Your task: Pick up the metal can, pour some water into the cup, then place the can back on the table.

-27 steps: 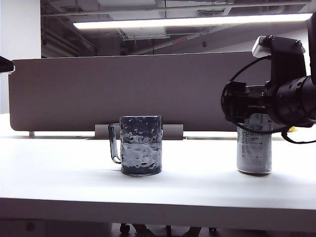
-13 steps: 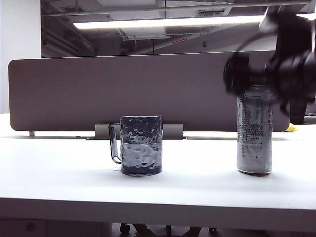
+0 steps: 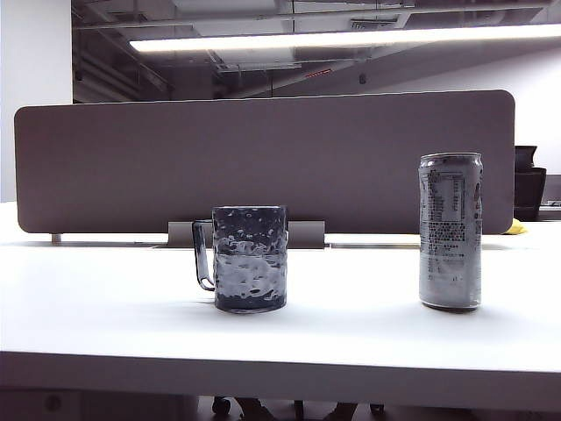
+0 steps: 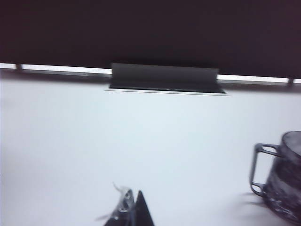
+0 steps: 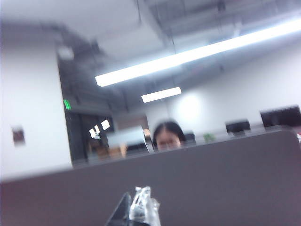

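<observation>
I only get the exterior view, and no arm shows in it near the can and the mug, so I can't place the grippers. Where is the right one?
Observer: The right gripper points up over the grey partition toward the ceiling lights. Its jaws are shut on nothing.
Operator: And the left one?
Observer: The left gripper is also shut and empty. It is above bare table, well apart from the glass mug.

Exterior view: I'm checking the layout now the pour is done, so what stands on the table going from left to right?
The cup's handle → the cup → bare table → the metal can. Neither gripper appears in this view.
</observation>
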Controlling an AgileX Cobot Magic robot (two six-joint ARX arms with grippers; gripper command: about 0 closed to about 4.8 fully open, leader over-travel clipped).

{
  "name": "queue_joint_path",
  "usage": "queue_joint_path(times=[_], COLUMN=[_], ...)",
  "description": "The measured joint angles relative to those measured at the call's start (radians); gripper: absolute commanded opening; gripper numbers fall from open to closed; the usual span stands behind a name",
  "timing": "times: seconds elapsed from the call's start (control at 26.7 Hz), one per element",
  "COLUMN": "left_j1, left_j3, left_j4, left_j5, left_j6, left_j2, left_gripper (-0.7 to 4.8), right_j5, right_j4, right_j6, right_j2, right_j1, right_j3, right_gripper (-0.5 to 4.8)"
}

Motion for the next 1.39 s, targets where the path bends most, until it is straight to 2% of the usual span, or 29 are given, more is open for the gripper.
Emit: queue_joint_path(times=[0.11,0.3,0.37,0.45,0.52,0.67,1.09,1.31,1.39], left_j1=[0.014,0.016,0.016,0.016,0.017,0.016,0.014,0.014,0.014], left_j3=[0.0,0.0,0.0,0.0,0.001,0.001,0.0,0.0,0.0], left_j4=[0.0,0.0,-0.001,-0.001,-0.003,-0.002,-0.008,-0.008,-0.008], left_j5=[0.001,0.001,0.002,0.002,0.0,0.008,0.006,0.006,0.006], left_j6=[0.0,0.0,0.0,0.0,0.0,0.0,0.0,0.0,0.0], left_j2=[0.0,0.0,0.0,0.0,0.001,0.003,0.001,0.001,0.001], left_gripper=[-0.05,-0.05,-0.05,-0.05,-0.05,-0.05,-0.05,-0.05,-0.05], right_j5=[-0.008,-0.077,-0.08,-0.079,-0.075,-0.077,-0.079,-0.025,-0.018], right_j4=[-0.168,-0.661,-0.829,-1.001,-1.117,-1.175,-1.473,-1.512,-1.515], right_j6=[0.058,0.067,0.068,0.069,0.072,0.07,0.07,0.044,0.039], right_j2=[-0.218,-0.62,-0.737,-0.86,-0.885,-0.829,-0.828,-0.828,-0.829], right_j1=[0.0,0.0,0.001,0.0,0.003,0.0,0.0,-0.005,-0.048], right_j3=[-0.002,-0.004,-0.005,-0.009,0.002,-0.003,-0.008,-0.009,-0.009], right_gripper=[-0.04,0.06,0.36,0.36,0.36,0.36,0.35,0.36,0.36])
